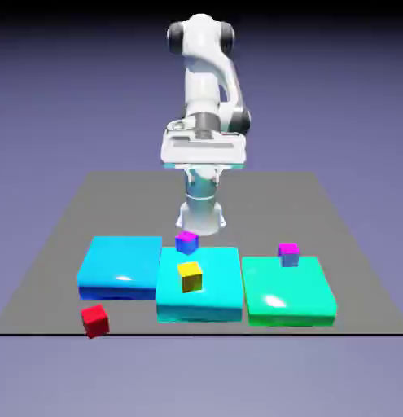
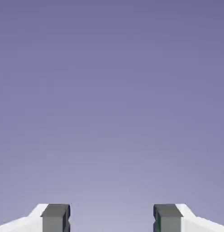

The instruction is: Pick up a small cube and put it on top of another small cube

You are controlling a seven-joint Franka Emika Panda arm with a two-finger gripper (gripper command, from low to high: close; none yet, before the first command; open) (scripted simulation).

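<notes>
The small red cube (image 1: 95,320) sits on the grey table near its front edge, at the exterior view's left, just in front of the blue slab (image 1: 120,265). One magenta-topped blue cube (image 1: 186,241) stands at the far edge of the middle cyan slab (image 1: 216,297). Its twin (image 1: 289,254) stands at the far edge of the green slab (image 1: 287,297). My gripper (image 1: 204,165) hangs high above the table's far half, well away from every cube. In the hand view the gripper (image 2: 111,219) is open, with only the backdrop between its grey fingertips (image 2: 55,217).
A yellow cube (image 1: 190,276) rests on the middle cyan slab. The three flat slabs lie side by side across the front of the table (image 1: 66,220). The arm's white base column (image 1: 202,208) rises behind them.
</notes>
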